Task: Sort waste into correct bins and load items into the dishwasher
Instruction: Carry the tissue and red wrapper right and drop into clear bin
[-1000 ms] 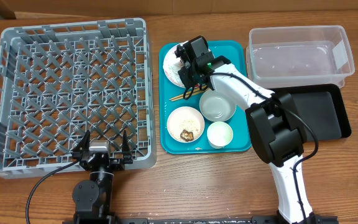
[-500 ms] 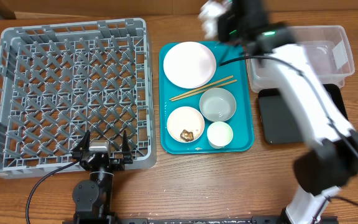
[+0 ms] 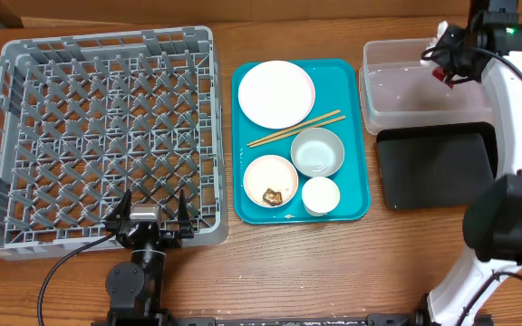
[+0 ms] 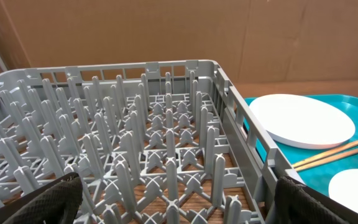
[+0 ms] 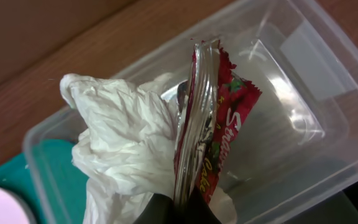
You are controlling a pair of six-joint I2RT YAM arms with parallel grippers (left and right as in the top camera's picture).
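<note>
My right gripper [image 3: 443,56] hangs over the far right part of the clear tub [image 3: 424,95], shut on a crumpled white napkin [image 5: 123,137] and a red-and-silver wrapper [image 5: 219,137] pinched together. In the right wrist view both stick up from the gripper [image 5: 180,213] above the tub's floor [image 5: 278,124]. On the teal tray [image 3: 359,118] lie a large white plate [image 3: 276,93], chopsticks [image 3: 294,129], a bowl [image 3: 317,151], a bowl holding a brown scrap [image 3: 273,194] and a cup [image 3: 321,195]. The left gripper [image 3: 150,215] stands open at the near edge of the grey rack [image 3: 107,36].
The black tray [image 3: 433,167] lies just in front of the clear tub, at the right. The rack's upright pegs [image 4: 166,124] fill the left wrist view, with the plate [image 4: 303,118] beyond its right wall. The right arm's base stands at the near right.
The right arm swung from above the plate on the teal tray to the right, carrying napkin and wrapper over the clear tub. The plate now lies bare. The left arm stayed still.
</note>
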